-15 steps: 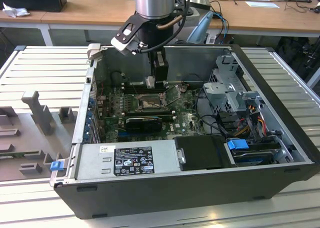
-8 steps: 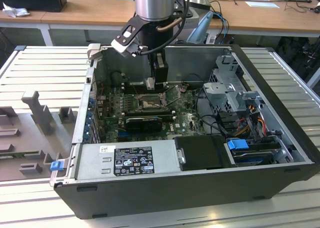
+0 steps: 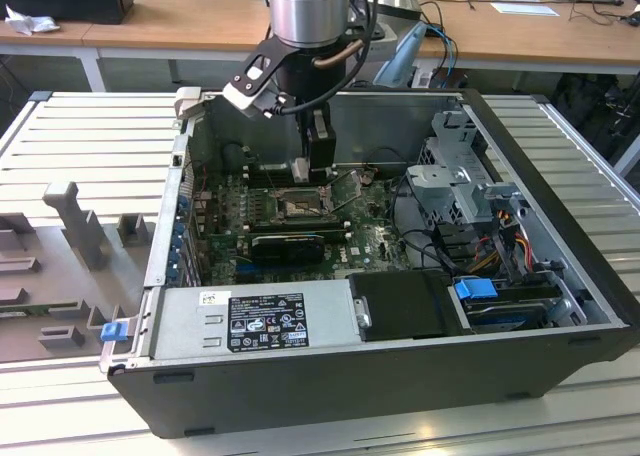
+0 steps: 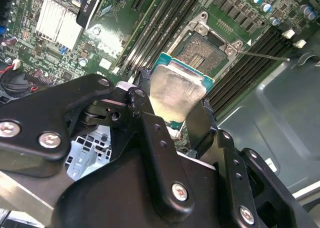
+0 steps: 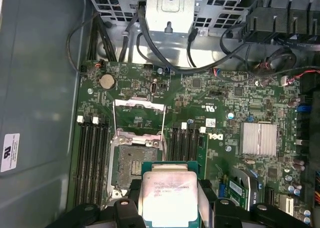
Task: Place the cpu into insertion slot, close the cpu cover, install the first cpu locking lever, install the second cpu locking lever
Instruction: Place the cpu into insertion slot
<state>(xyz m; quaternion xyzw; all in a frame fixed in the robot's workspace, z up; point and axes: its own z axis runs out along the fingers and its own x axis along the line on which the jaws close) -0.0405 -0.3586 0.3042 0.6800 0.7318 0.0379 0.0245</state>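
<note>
My gripper (image 3: 318, 166) hangs inside the open computer case, shut on the cpu (image 5: 167, 193). The cpu is a flat square chip with a pale silver face and a green edge, pinched by its sides between the black fingers (image 4: 145, 113). It hovers just above and slightly to one side of the insertion slot (image 5: 132, 163), whose dark pin field is bare. The slot (image 4: 207, 50) also shows past the chip (image 4: 177, 90) in the second wrist view. The cpu cover (image 5: 139, 115) is swung open and stands beyond the socket. A thin locking lever (image 4: 260, 54) sticks out, unlatched.
Black memory slots (image 5: 92, 153) flank the socket on both sides. A black graphics card (image 3: 285, 244) lies nearer the front, beside the power supply (image 3: 250, 316). A metal drive cage (image 3: 460, 176) with cables stands at the exterior view's right. The case walls (image 3: 165, 236) close in around.
</note>
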